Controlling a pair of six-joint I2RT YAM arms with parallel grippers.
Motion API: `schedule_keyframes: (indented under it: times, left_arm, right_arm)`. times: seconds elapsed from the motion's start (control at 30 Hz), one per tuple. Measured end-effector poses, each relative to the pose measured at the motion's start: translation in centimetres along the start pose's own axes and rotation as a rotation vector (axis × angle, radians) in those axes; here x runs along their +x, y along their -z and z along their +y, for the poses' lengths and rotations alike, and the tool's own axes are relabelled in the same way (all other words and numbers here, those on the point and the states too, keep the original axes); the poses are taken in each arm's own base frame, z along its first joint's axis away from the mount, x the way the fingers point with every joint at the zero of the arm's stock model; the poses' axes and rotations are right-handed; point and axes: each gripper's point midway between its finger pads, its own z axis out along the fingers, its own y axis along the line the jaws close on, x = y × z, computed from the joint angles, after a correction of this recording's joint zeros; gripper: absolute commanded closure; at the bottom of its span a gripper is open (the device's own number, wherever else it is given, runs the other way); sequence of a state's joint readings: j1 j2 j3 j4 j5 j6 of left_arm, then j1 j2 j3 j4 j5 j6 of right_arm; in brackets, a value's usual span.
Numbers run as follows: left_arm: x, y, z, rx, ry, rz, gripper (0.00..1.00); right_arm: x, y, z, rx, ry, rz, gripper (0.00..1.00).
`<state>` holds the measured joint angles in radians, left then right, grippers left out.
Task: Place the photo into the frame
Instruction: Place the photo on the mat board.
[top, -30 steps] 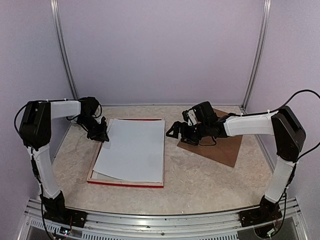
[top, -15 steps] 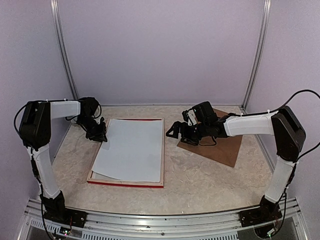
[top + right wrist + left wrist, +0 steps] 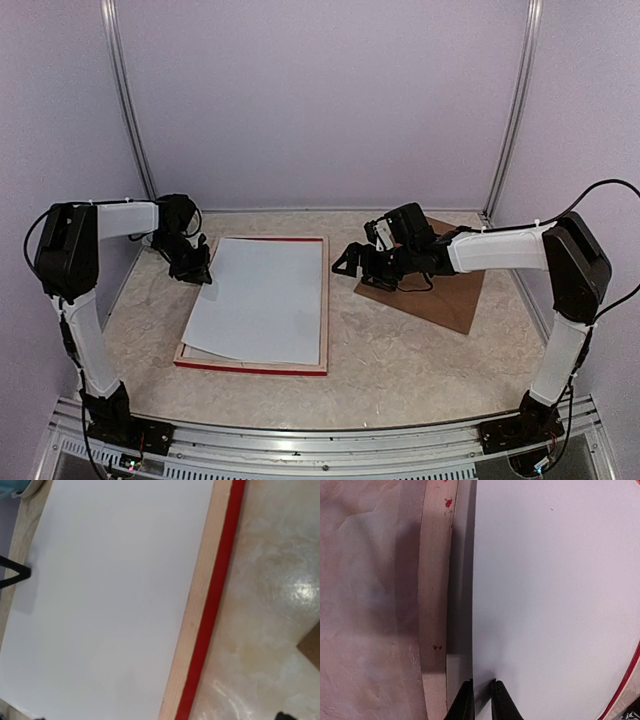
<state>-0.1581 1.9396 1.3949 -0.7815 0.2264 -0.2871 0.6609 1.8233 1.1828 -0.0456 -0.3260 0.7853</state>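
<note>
At the frame's (image 3: 325, 300) far-left corner, your left gripper (image 3: 200, 272) is part open at the photo's (image 3: 265, 300) long edge while the right gripper (image 3: 347, 262) is hovering open.

Top cam sat fixed, high behind both arm bases, looking down and fwd over the whole table (image 3: 420, 350). Left wrist cam looked along its own fingers (image 3: 462, 707), very near the left rail of the frame (image 3: 434, 605). Right wrist cam looked down on the right rail, a bit farther off. All 3 views shared the frame w/ the white sheet (image 3: 262, 300).
</note>
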Motion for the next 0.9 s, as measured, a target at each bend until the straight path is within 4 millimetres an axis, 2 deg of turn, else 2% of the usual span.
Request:
schedule_keyframes:
  times: [0.1,0.2,0.43,0.57,0.67,0.77,0.9]
  left_arm:
    - [0.3,-0.1,0.1,-0.001,0.001,0.005,0.84]
    - [0.5,-0.3,0.2,-0.003,0.004,0.012,0.74]
    - [0.4,-0.3,0.2,0.001,0.007,0.004,0.67]
    - [0.2,-0.3,0.1,0.001,0.014,0.000,0.55]
    - [0.1,0.0,0.1,-0.002,0.021,-0.009,0.42]
    - [-0.8,1.3,0.1,-0.018,0.021,-0.052,0.31]
    - [-3.0,4.8,-0.2,-0.052,0.019,-0.174,0.30]
  right_arm:
    - [0.0,0.0,0.0,0.000,-0.001,0.000,0.01]
    - [0.0,0.0,0.0,0.000,-0.001,0.000,0.01]
    - [0.0,0.0,0.0,0.000,-0.001,-0.001,0.01]
    - [-0.1,0.0,0.1,-0.004,0.000,-0.004,0.01]
    - [-0.1,0.0,0.1,-0.004,0.000,-0.004,0.01]
    - [-0.1,0.0,0.1,-0.003,0.000,-0.004,0.01]
    - [-0.2,0.0,0.0,0.003,0.002,-0.009,0.01]
